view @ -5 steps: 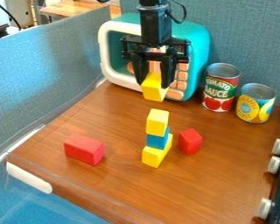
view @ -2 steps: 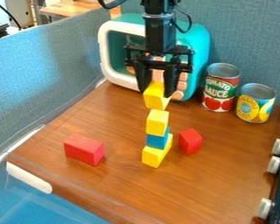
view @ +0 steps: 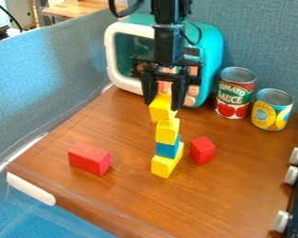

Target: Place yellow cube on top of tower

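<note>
Grips yellow cube (view: 161, 110) with gripper (view: 163, 105), part-open to cube width, over block tower (view: 167, 149), with cube-to-tower contact unclear.

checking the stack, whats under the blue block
Under the blue block is a yellow block, its near end and long side showing; the part of its top where the blue block sits is covered.

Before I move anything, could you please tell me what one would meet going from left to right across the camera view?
White handle, red block, tower, red cube, red can, yellow can.
</note>
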